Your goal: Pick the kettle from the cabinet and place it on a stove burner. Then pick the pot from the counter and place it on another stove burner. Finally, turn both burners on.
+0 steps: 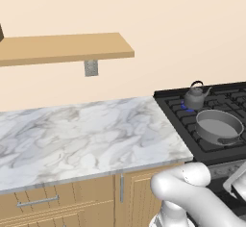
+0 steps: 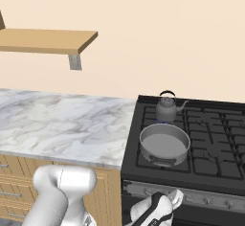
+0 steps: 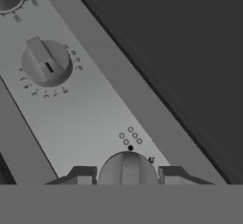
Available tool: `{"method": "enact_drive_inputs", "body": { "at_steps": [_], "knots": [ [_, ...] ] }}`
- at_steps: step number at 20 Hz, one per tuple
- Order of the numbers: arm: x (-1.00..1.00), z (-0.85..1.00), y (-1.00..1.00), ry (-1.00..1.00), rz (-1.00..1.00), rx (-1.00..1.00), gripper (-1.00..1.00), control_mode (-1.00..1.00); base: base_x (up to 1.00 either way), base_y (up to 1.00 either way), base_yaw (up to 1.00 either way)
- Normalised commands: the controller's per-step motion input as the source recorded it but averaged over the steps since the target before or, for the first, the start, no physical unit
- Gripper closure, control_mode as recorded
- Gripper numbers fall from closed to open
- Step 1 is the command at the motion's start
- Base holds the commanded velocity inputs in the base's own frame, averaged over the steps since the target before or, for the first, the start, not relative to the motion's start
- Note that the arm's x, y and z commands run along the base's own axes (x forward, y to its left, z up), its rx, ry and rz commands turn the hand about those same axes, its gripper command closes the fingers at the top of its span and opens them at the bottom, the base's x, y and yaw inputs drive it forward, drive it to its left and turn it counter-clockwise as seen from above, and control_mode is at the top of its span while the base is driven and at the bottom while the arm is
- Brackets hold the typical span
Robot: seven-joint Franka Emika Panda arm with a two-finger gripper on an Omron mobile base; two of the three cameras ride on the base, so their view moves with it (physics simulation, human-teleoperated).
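Hand view: jaws (image 3: 127, 174) parted either side of a stove knob (image 3: 127, 170), gripping or not impossible to tell; kettle (image 2: 166, 108) and pot (image 2: 164, 144) already on burners (image 2: 210, 148) above.

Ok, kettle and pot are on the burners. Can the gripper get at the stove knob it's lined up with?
Probably yes. In the hand view the gripper has one finger on each side of the knob on the grey control panel.
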Motion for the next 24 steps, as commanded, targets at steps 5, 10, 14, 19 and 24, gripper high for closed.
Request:
{"method": "enact_drive_inputs", "body": {
  "at_steps": [5, 10, 14, 19, 24],
  "knots": [
    [-0.01, 0.0, 0.0, 0.01, 0.0, -0.11, 1.0, -1.0, 0.0, 0.0, 0.0],
    [-0.03, -0.01, 0.03, 0.02, 0.0, 0.0, -1.0, -1.0, 0.0, 0.0, 0.0],
    [-0.33, 0.0, 0.0, 0.0, 0.0, 0.0, -1.0, -1.0, 0.0, 0.0, 0.0],
    [-0.49, 0.05, 0.0, 0.0, 0.0, 0.0, -1.0, -1.0, 0.0, 0.0, 0.0],
    [-0.55, 0.25, 0.0, -0.01, 0.0, 0.0, -1.0, -1.0, 0.0, 0.0, 0.0]
  ]
}}
